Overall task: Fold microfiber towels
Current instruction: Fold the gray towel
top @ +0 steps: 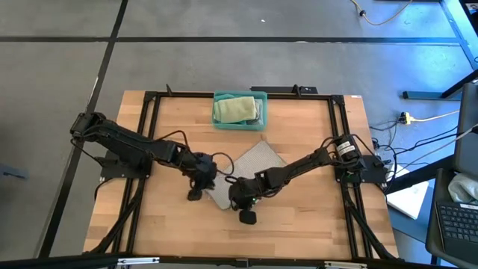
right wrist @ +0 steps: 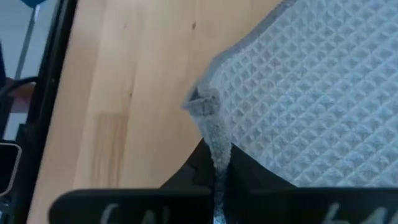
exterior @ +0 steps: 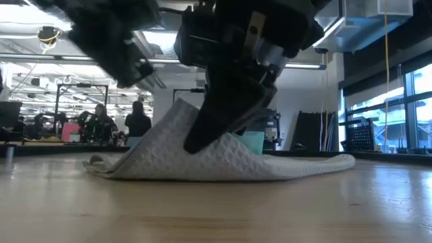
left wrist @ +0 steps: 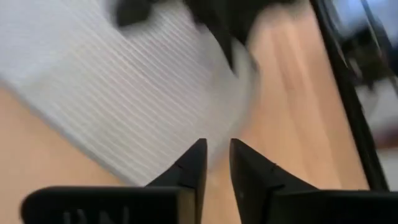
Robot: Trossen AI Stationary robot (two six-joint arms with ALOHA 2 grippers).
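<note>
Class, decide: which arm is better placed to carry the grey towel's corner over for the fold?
Likely the right: its pincer is shut on the grey towel. The left pincer holds nothing.

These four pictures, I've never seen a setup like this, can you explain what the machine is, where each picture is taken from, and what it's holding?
Two dark robot arms work at a wooden table. One picture looks straight down, one looks level across the tabletop, and two come from cameras on the arms' wrists. A grey towel lies mid-table; behind it a teal bin holds a pale green towel. The right gripper is shut on the grey towel's edge, lifting it. The left gripper is slightly open just beside the cloth, holding nothing.
</note>
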